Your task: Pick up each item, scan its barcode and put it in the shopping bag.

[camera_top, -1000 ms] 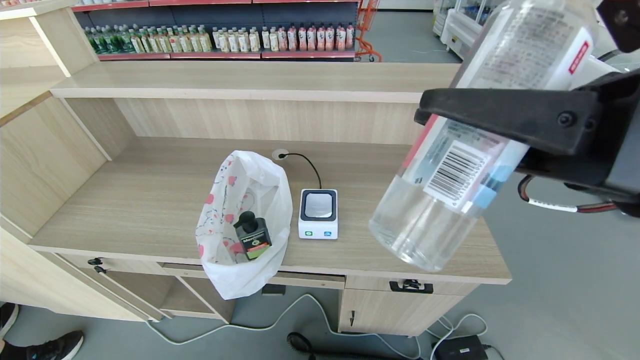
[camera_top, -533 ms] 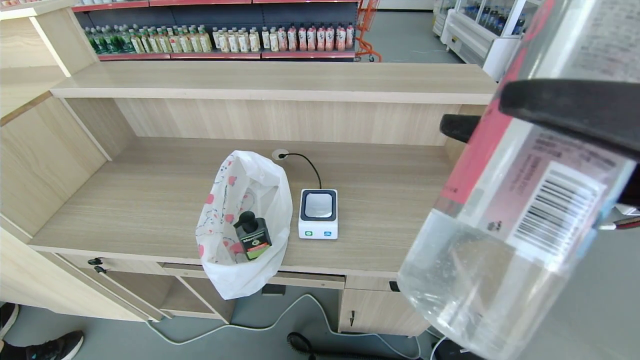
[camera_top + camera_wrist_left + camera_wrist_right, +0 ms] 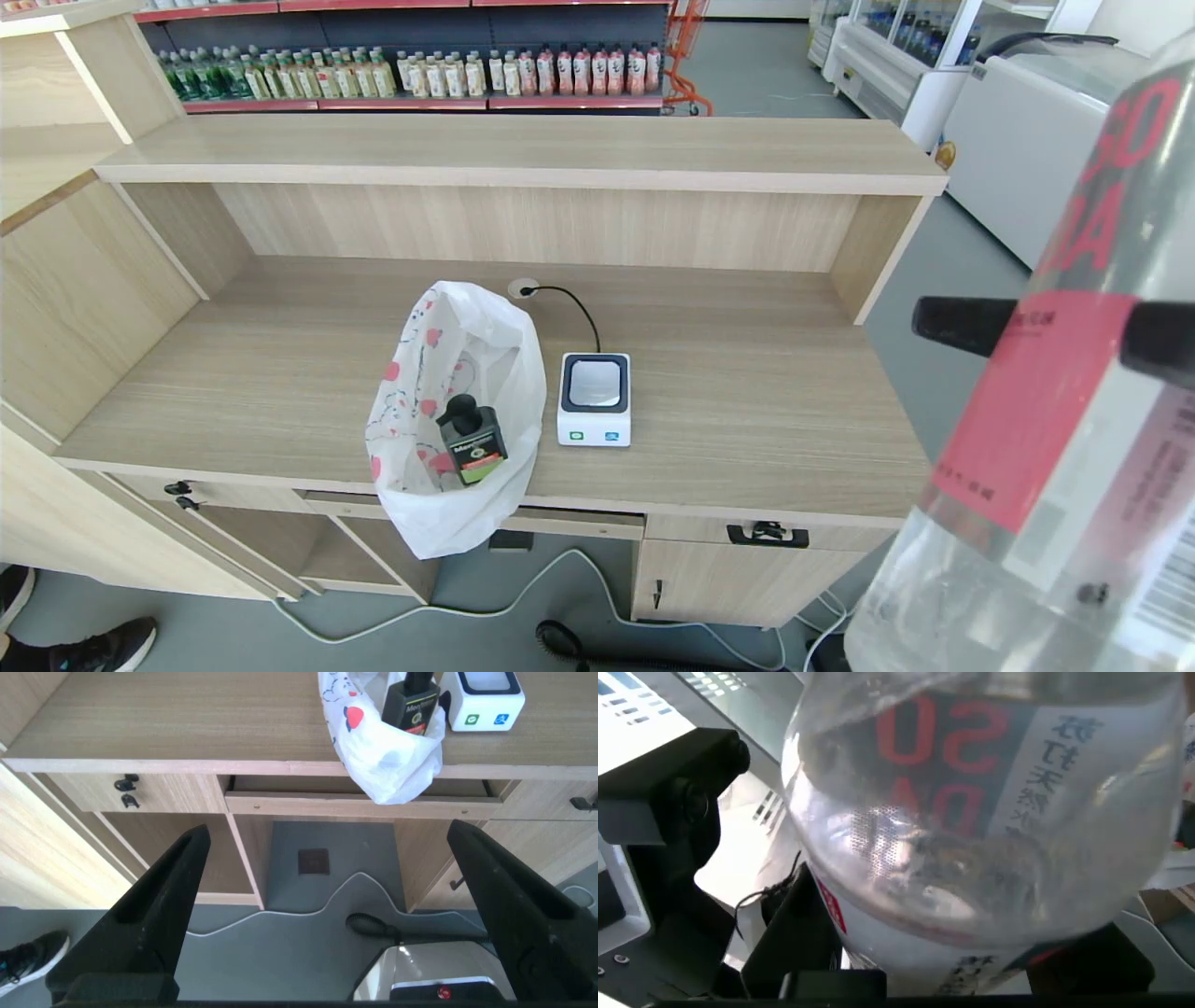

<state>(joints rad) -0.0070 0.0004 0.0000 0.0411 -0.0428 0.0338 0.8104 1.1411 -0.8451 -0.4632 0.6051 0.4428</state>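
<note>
Now, shopping bag (image 3: 512, 373) holds dark bottle (image 3: 471, 446); right gripper (image 3: 1060, 334) grips clear bottle (image 3: 1046, 495).

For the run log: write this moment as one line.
right gripper: shut on clear bottle, away from scanner | left gripper: open, empty | shopping bag: dark bottle inside

Scanner (image 3: 595, 399) on counter (image 3: 747, 392), right of bag (image 3: 516, 373); pump bottle (image 3: 474, 446) in bag.
</note>
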